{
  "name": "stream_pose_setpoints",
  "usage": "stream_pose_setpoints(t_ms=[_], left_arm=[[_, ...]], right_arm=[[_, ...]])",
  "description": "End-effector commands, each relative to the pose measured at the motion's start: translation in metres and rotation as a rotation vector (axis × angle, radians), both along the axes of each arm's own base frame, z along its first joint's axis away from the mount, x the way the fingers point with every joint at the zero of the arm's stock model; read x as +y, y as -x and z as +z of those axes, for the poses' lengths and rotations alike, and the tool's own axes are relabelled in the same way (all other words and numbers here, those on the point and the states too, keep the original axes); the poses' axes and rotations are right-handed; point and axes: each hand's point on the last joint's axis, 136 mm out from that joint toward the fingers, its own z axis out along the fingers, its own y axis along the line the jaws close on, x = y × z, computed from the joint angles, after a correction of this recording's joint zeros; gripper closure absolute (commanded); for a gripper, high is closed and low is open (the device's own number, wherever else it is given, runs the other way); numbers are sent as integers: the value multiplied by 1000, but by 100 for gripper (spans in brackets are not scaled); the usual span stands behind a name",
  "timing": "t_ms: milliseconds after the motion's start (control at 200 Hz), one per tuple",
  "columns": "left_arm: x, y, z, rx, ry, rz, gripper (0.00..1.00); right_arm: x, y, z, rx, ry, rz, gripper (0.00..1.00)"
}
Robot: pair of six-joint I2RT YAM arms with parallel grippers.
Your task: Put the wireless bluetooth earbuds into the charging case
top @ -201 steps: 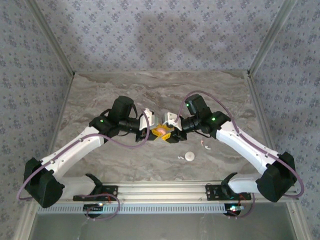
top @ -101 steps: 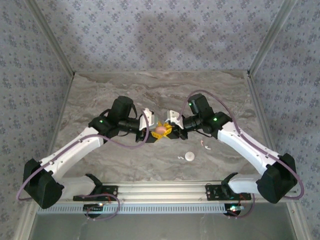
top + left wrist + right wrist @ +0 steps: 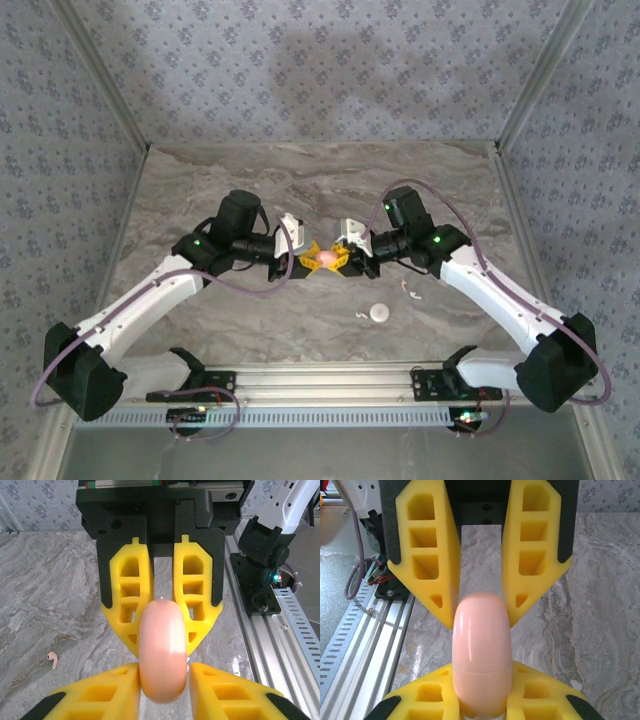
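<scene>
Over mid-bench (image 3: 200, 190), left claw (image 3: 305, 262) and right claw (image 3: 345, 262) both pinch the pink charging case (image 3: 324, 260) from opposite ends, two earbuds (image 3: 408, 290) lying loose nearby.

Camera layout: one fixed overhead, two wrist-mounted.
Top view looks down from high behind the near edge, taking in the whole table (image 3: 300, 190) from afar. Left wrist view faces right, right wrist view faces left, both at very close range; all three share the pink case (image 3: 325, 260) (image 3: 162, 650) (image 3: 481, 652) at mid-table.
</scene>
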Motion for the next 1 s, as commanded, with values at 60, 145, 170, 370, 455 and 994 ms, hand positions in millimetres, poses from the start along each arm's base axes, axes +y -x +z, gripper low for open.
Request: stream_pose_setpoints(t_ms=[60, 145, 170, 370, 455, 994], left_arm=[[0, 7, 9, -3, 26, -35, 75], [0, 2, 7, -10, 16, -7, 77], [1, 2, 5, -12, 9, -4, 78], [10, -2, -5, -56, -82, 22, 79], [13, -5, -9, -74, -114, 40, 79], [17, 0, -15, -91, -175, 23, 79]], right_arm=[[-1, 1, 8, -7, -24, -2, 83], [-2, -1, 8, -12, -19, -13, 74], [-3, -2, 8, -18, -15, -20, 68], [-17, -12, 14, -91, 62, -116, 51], [-19, -15, 20, -124, 83, -153, 50], [23, -2, 11, -141, 154, 10, 49]])
